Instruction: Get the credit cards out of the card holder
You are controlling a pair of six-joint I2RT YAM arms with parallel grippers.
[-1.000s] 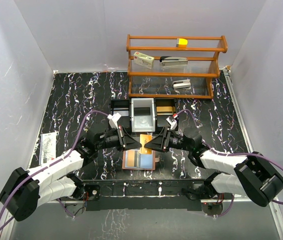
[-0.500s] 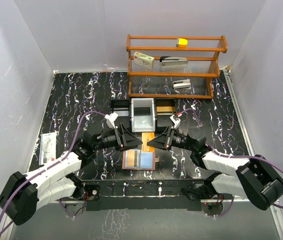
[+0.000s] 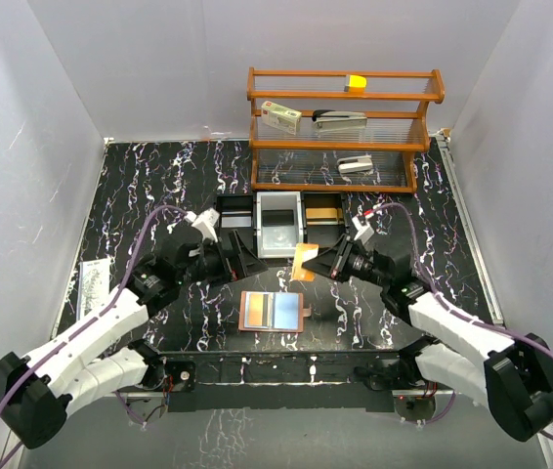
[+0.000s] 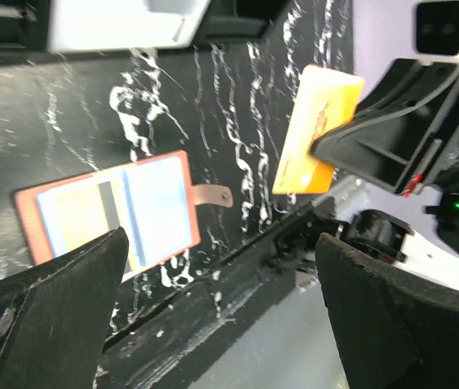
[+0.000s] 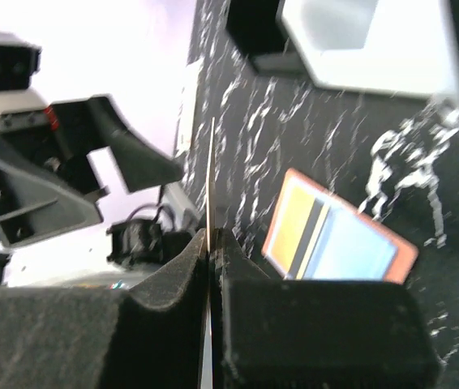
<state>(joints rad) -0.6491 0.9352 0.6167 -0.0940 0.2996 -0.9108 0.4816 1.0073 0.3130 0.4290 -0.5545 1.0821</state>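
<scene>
Credit cards (image 3: 281, 311) show as blue and orange faces in the pockets of the card holder (image 3: 272, 312), which lies spread flat on the table (image 3: 149, 186) close to its near edge, midway between the two arms. Its long axis runs left to right, with the snap tab (image 4: 213, 196) sticking out on the right end. Just beyond it, lifted off the surface, the right gripper (image 3: 320, 264) has its fingers pressed together on a yellow card (image 3: 305, 262), held on edge and tilted, clear of the holder. Facing it from the left, the left gripper (image 3: 247, 264) has its fingers spread wide with nothing between them. The holder sits on the near side of both grippers, a little lower and about equally close to each. Since only the left one is free, that arm looks better placed to reach down for the next card, working along the holder's long axis. The right arm first needs somewhere to lay the yellow card, and the bare table to the right of the tab seems to offer room. The near edge leaves little margin behind the holder. Farther back stands a black tray (image 3: 230, 210), and beyond it a wooden shelf (image 3: 345, 147) against the far wall.
</scene>
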